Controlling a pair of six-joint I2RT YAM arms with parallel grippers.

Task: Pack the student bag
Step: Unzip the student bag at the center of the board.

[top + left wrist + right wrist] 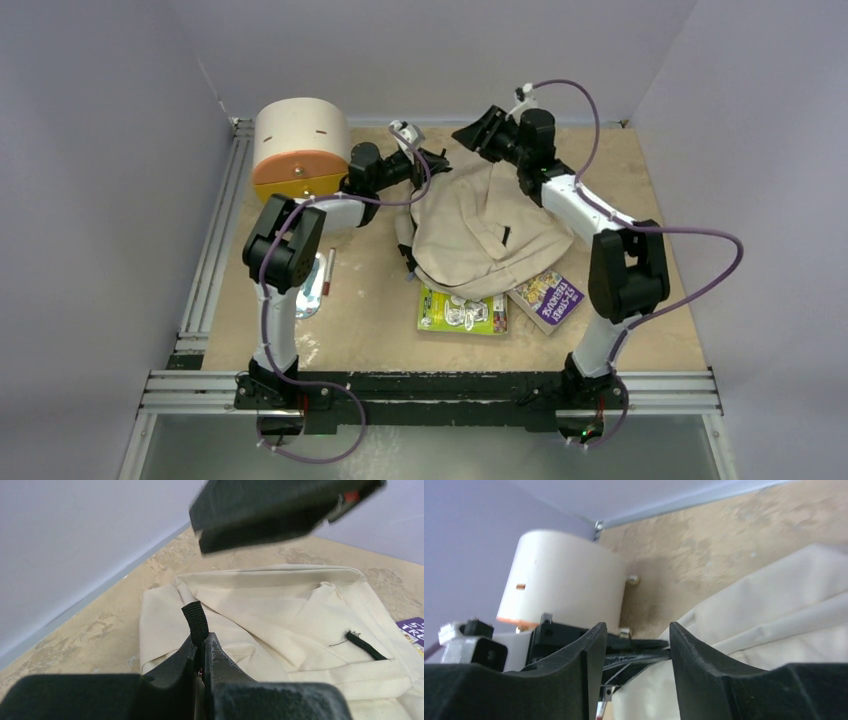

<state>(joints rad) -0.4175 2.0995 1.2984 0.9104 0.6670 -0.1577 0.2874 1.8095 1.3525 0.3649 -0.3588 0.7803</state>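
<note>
Top camera: the student bag (490, 230) lies flat in the middle of the table (650, 330), with its lower edge partly over a green book (462, 312) and a purple book (548, 298). The left gripper (437, 160) is right at the bag's far left corner. The right gripper (470, 132) hangs just past the bag's far edge, close to the left one. A cream drawer box (300, 150) with orange and yellow fronts sits in the far left corner, and a marker (328, 272) lies beside the left arm.

Left wrist cam: the left gripper (201, 640) is clamped tight on a black loop (195, 620) sticking up from the bag's (280, 630) edge, no gap between the jaws. The right gripper (280, 510) is the dark blurry block overhead. A sliver of the purple book (414, 630) shows at the right edge.

Right wrist cam: the right gripper (636, 630) has its jaws spread apart and nothing is between them, so it's holding nothing. Beyond the gap you can see the left gripper (634, 652) at the bag's (774, 620) edge, and the drawer box (564, 585) behind it.
</note>
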